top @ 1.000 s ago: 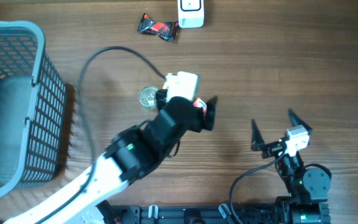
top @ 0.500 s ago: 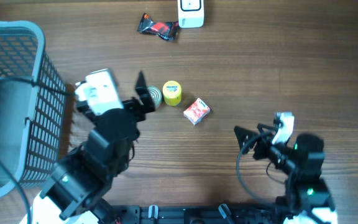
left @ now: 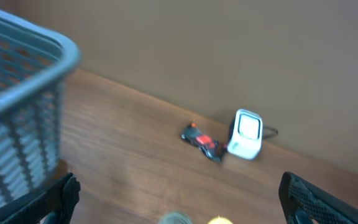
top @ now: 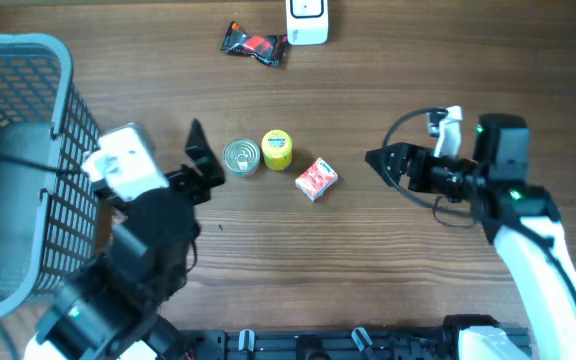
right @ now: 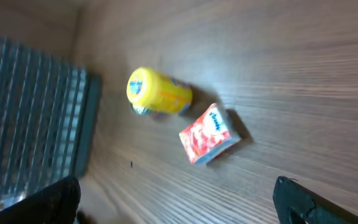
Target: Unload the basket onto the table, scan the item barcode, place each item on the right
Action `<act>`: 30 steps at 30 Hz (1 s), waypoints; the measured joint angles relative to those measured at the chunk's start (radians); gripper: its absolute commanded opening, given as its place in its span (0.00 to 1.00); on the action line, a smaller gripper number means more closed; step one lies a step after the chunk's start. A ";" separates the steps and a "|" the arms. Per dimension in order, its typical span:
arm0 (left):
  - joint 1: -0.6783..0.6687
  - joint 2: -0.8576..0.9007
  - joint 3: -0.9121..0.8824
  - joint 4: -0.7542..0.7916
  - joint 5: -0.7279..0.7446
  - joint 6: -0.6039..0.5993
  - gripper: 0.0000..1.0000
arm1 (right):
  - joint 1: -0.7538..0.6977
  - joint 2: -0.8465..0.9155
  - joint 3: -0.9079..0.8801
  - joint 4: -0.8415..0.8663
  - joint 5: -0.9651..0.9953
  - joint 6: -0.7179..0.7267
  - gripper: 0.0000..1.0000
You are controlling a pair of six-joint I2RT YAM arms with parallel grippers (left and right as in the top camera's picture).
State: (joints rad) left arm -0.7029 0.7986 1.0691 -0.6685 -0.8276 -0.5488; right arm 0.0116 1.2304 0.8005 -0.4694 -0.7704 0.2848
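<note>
Spotter: Blur across the left wrist view. Its fingers [left: 61,194] show only as dark tips at the bottom corners. Two rounded tops barely clear the lower edge, too soft to name. The scanner [left: 246,134] and the candy wrapper [left: 202,142] are legible at the back, close together.

Recorder: Anything else hidden?

Spotter: Nothing lies inside the basket [top: 18,43]. No barcode can be made out on any item. In the right wrist view the tin is mostly hidden behind the yellow canister [right: 159,93].

Recorder: Fingers and items, from overhead?

Spotter: The left gripper [top: 200,158] is spread wide with nothing between its fingers. The tin [top: 240,156] stands well below its tips, not touched. The yellow canister sits against or nearly against the tin. The red carton [top: 316,179] lies flat and skewed, just beside the canister.

Recorder: Right side?

Spotter: The right gripper [top: 380,165] is likewise spread and empty, and faces the row from the other end. The carton is near it but apart. The scanner sits well apart from both grippers, at the far edge.
</note>
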 measured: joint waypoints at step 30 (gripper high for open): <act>0.000 -0.150 0.242 -0.476 -0.385 -0.121 1.00 | 0.409 0.386 0.510 -0.325 0.604 -0.093 1.00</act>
State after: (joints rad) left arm -0.7029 0.6487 1.3113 -1.1446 -1.2129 -0.6697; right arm 0.4202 1.6169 1.3106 -0.7948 -0.1665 0.1913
